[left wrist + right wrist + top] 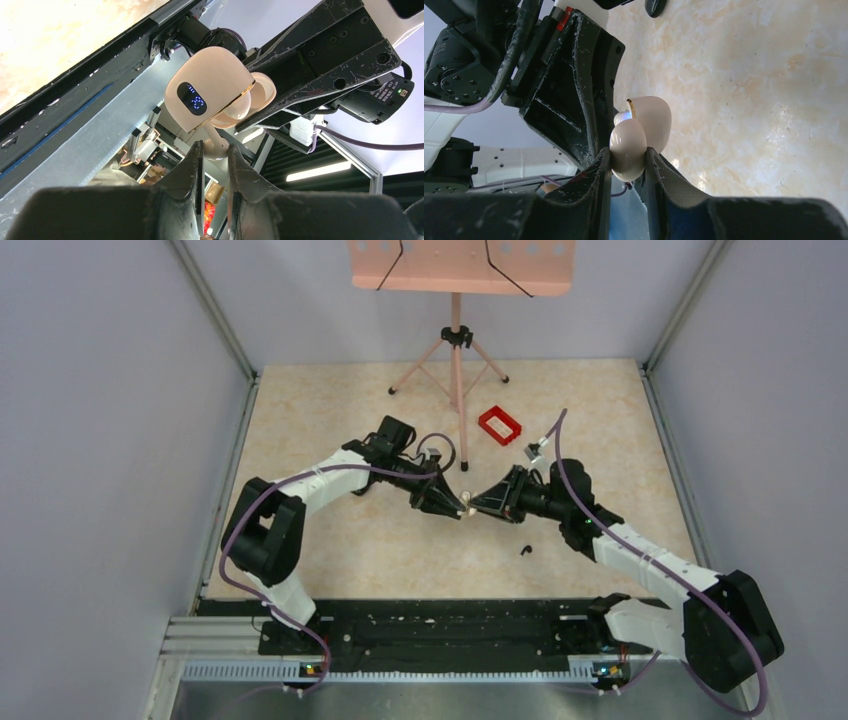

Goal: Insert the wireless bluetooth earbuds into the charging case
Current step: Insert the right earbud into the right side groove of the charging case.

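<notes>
Cream charging case [200, 85], lid ajar, blue display lit, mid-air; pale earbud [216, 146] at its opening.

**Centre:** blocked. The left gripper [457, 506] and right gripper [479, 504] meet tip to tip over the table [330, 400]. The earbud [216, 145] and the open charging case [210, 95] fill the gap between them.

**Far centre:** the tripod [456, 350] has its legs on the surface, and the red tray [501, 426] lies just to their right.

**Near right:** a small black piece [524, 550] lies on the surface close to the right arm [640, 555].

**Bare surface:** the far left corner, the near strip between both arms, and the far right side.

**Limits:** the left wall [100, 440] and the right wall [760, 420].
</notes>
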